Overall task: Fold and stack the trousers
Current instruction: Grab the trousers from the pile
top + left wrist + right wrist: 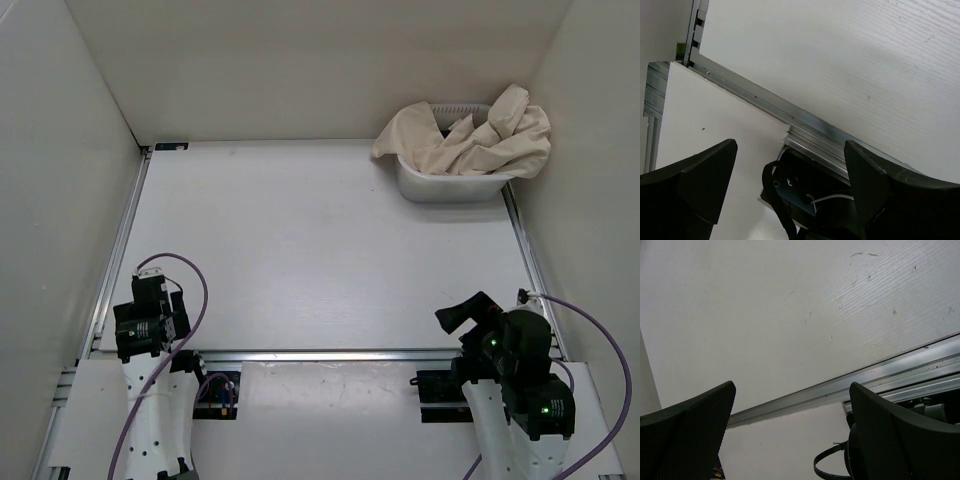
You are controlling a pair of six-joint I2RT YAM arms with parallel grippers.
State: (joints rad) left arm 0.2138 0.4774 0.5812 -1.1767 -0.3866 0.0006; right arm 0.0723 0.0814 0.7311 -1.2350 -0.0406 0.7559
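Observation:
The beige trousers [470, 135] lie crumpled in a light grey basket [440, 188] at the far right corner of the table, with cloth hanging over its rim. My left gripper [150, 285] is open and empty at the near left, far from the trousers; in the left wrist view [790, 165] its jaws stand wide apart over the metal rail. My right gripper [462, 313] is open and empty at the near right; in the right wrist view [792, 410] its jaws stand wide apart. The trousers do not show in either wrist view.
White walls enclose the table [320, 250] on the left, back and right. A metal rail [330, 353] runs along the near edge in front of the arm bases. Purple cables [195, 300] loop from both arms.

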